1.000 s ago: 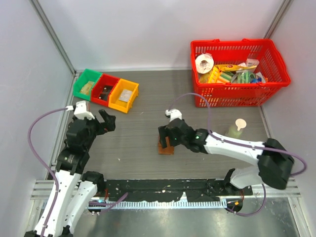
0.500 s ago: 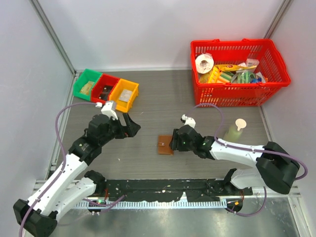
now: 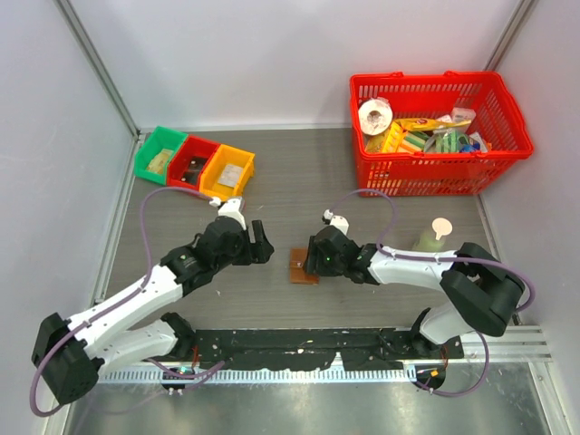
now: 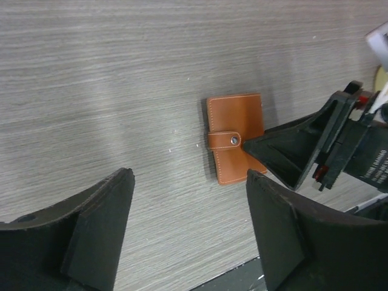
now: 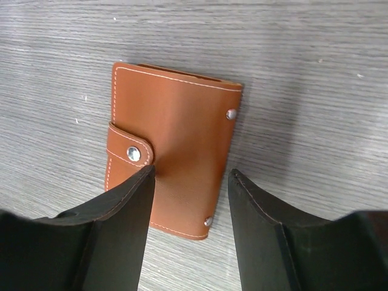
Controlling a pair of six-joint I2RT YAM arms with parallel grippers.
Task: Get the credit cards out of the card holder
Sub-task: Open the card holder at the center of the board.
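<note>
The card holder (image 3: 300,268) is a brown leather wallet lying flat on the table, folded shut, with its snap strap fastened. It also shows in the left wrist view (image 4: 235,136) and the right wrist view (image 5: 176,136). The credit cards are hidden inside it. My right gripper (image 3: 314,258) is open just above the holder's right part; in its own view (image 5: 191,176) one fingertip is over the leather near the snap and the other is just off the holder's edge. My left gripper (image 3: 264,246) is open and empty, a short way left of the holder (image 4: 189,176).
A red basket (image 3: 426,178) full of groceries stands at the back right. Green, red and yellow bins (image 3: 217,197) stand in a row at the back left. A pale bottle (image 3: 431,237) stands behind the right arm. A black strip (image 3: 299,349) runs along the near edge.
My left arm has swung right, bringing its open gripper close to the holder. My right gripper has come down over the holder's right side.
</note>
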